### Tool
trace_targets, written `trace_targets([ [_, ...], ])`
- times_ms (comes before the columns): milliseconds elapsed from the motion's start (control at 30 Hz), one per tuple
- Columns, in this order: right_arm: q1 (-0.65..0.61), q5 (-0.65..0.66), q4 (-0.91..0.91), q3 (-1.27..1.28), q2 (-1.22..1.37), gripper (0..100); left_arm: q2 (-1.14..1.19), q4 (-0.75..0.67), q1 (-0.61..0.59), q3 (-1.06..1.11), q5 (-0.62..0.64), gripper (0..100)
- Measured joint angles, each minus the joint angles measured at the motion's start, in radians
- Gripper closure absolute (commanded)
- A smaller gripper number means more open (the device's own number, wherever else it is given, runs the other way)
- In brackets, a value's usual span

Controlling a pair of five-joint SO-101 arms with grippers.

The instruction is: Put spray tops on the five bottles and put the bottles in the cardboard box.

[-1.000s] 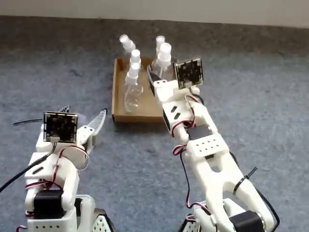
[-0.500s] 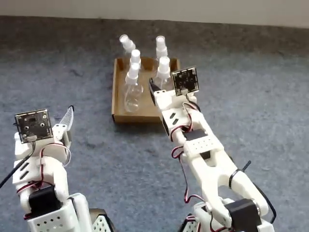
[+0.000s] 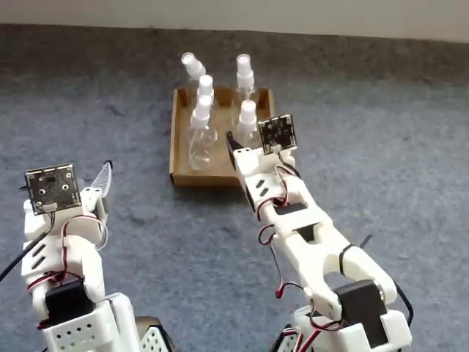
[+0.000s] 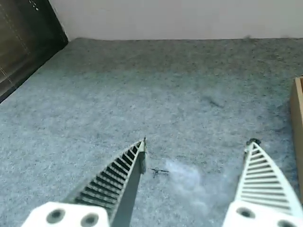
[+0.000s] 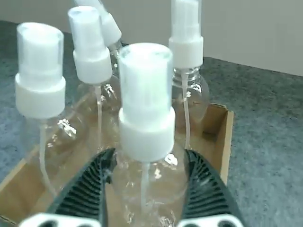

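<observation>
The cardboard box [image 3: 176, 139] lies at the far middle of the carpet, holding several clear bottles with white spray tops. My right gripper [image 5: 147, 163] is shut on the nearest bottle [image 5: 146, 118], its black fingers pressing both sides of the body. That bottle [image 3: 248, 115] stands upright at the box's near right corner, and the right gripper [image 3: 245, 143] reaches in over the front wall. One bottle [image 3: 192, 66] leans at the back left. My left gripper [image 4: 199, 142] hangs open over bare carpet, well left of the box; it is also seen at the left [image 3: 102, 180].
Grey carpet surrounds the box on all sides. The box's side wall [image 4: 298, 109] lies to one side of the left gripper's fingers. A pale wall runs behind the carpet. The box's far right corner [image 5: 223, 135] is behind the held bottle.
The right arm has lowered the held bottle at the box's near right corner. The left arm pulled back to the left a second ago and has stayed still since.
</observation>
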Motion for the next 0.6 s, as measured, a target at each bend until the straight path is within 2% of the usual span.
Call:
trace_targets([
  [167, 0.000, 0.000, 0.000, 0.000, 0.000, 98.4, 0.000, 0.000, 0.000, 0.000, 0.005, 70],
  [400, 0.000, 0.000, 0.000, 0.000, 0.002, 82.0, 0.000, 0.000, 0.012, 0.000, 0.005, 70],
  [600, -0.002, 0.000, 0.000, 0.000, 0.002, 79.0, 0.000, 0.000, 0.015, 0.000, 0.006, 70],
])
